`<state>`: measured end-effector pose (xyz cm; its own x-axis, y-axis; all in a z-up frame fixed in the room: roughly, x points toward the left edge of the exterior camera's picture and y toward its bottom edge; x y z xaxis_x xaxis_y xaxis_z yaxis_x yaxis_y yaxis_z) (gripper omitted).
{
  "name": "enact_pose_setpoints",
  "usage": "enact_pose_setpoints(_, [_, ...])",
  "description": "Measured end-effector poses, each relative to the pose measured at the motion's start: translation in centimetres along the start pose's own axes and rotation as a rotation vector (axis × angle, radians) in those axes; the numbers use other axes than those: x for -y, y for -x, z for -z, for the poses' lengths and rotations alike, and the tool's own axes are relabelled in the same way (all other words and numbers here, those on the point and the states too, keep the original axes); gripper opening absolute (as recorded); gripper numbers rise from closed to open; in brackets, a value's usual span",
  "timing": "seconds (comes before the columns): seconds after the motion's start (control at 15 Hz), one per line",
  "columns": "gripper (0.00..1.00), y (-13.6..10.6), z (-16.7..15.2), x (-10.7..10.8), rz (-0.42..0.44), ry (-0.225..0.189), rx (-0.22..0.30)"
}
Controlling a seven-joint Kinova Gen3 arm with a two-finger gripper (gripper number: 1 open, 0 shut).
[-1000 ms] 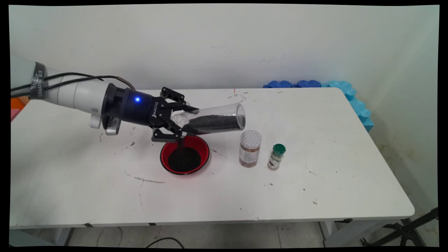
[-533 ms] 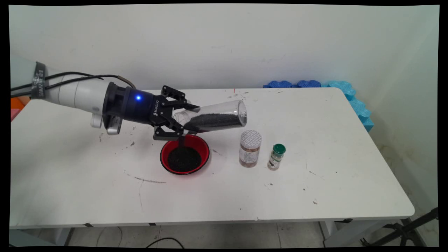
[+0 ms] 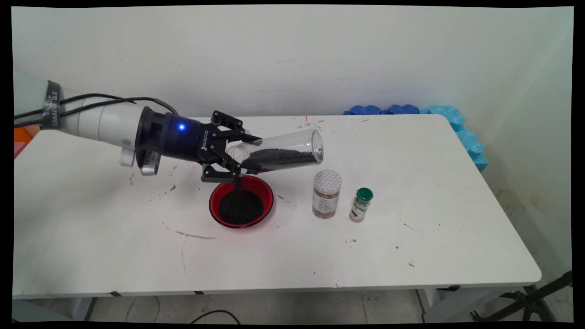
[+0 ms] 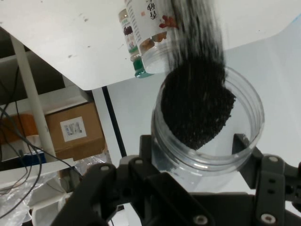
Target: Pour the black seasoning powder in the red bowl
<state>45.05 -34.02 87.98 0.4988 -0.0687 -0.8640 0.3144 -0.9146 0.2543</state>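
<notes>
My gripper (image 3: 240, 155) is shut on a clear jar (image 3: 283, 153) of black grains, held near its open mouth. The jar lies tilted, base up to the right, mouth down over a red bowl (image 3: 264, 188). A thin stream of black grains (image 3: 237, 185) falls from the mouth into the bowl, where a dark heap (image 3: 241, 208) lies. In the hand view the jar's rim (image 4: 254, 101) sits between my gripper (image 4: 193, 148) fingers (image 4: 146, 146), grains (image 4: 195, 110) pouring past it.
Right of the bowl stand a white-lidded jar (image 3: 327, 193) with brown contents and a small green-capped spice bottle (image 3: 361, 204). Both appear in the hand view as white-labelled jar (image 4: 150, 28) and bottle (image 4: 131, 42). Blue foam pieces (image 3: 457, 125) line the table's far right edge.
The jar's base has tipped a little higher and fewer grains lie inside it. The heap in the bowl has grown slightly. The gripper stays over the bowl.
</notes>
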Motion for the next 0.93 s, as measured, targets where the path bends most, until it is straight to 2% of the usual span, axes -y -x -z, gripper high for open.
enact_pose_setpoints(0.4, [0.00, -0.25, 0.10, -0.16, -0.079, -0.018, -0.013])
enact_pose_setpoints(0.93, [0.00, -0.32, 0.80, -0.67, -0.364, -0.069, -0.046])
